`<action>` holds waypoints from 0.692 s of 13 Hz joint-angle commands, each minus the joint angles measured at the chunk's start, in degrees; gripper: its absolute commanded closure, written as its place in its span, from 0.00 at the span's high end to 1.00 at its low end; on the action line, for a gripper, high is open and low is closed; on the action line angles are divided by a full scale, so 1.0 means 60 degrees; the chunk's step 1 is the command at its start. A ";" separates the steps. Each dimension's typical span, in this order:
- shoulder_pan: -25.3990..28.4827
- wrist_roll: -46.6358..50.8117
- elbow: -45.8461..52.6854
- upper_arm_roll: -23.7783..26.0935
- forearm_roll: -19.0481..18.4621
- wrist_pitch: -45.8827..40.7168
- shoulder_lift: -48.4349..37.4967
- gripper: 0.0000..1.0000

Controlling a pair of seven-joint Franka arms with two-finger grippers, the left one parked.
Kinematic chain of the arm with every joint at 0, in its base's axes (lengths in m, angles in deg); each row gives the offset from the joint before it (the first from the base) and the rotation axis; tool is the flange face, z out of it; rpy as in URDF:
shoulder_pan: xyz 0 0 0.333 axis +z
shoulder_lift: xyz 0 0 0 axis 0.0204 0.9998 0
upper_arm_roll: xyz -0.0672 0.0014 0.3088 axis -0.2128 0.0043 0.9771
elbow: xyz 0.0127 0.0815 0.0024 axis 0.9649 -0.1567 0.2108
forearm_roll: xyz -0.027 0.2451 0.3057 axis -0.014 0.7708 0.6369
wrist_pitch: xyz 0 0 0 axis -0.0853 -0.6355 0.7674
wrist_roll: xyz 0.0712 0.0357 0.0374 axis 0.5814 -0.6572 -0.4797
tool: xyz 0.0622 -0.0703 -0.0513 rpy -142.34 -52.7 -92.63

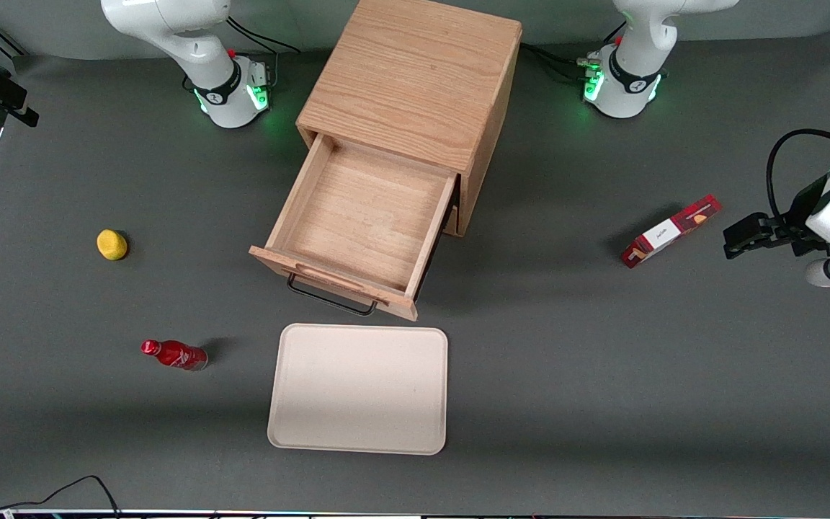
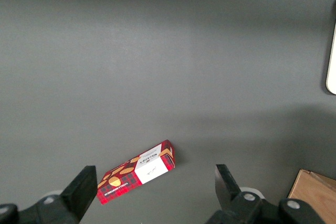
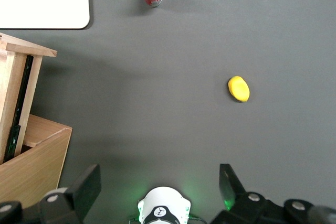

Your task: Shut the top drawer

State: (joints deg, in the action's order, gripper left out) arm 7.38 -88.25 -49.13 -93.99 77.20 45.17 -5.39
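Standing fully pulled out: top drawer [image 1: 357,231], empty, handle [image 1: 331,298] at cabinet's [image 1: 415,86] 7 o'clock. Gripper [image 3: 160,190] held high near own arm base, jaws wide apart, nothing gripped. Risks judged: off-centre push racks drawer askew; descent clips tray [image 1: 358,389], set just in front of handle.

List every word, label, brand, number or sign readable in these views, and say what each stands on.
Red box: white label with dark print, too small and blurred to read.
Red bottle: no lettering that can be made out.
Top drawer, tray and yellow object: no text.
The gripper, open above the table by the arm's base, shows no marking.
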 commanded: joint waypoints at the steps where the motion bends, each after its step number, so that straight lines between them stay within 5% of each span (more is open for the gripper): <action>1: 0.0005 0.0194 0.0143 -0.0263 0.0120 0.0030 -0.0028 1.00; 7: 0.0093 0.0138 0.0993 -0.0149 0.0165 -0.0483 0.0354 1.00; 9: 0.0093 0.0091 0.1271 -0.0089 0.0862 -0.0513 0.0601 1.00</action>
State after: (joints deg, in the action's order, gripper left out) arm 7.74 -87.19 -44.96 -94.82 78.60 43.66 -3.97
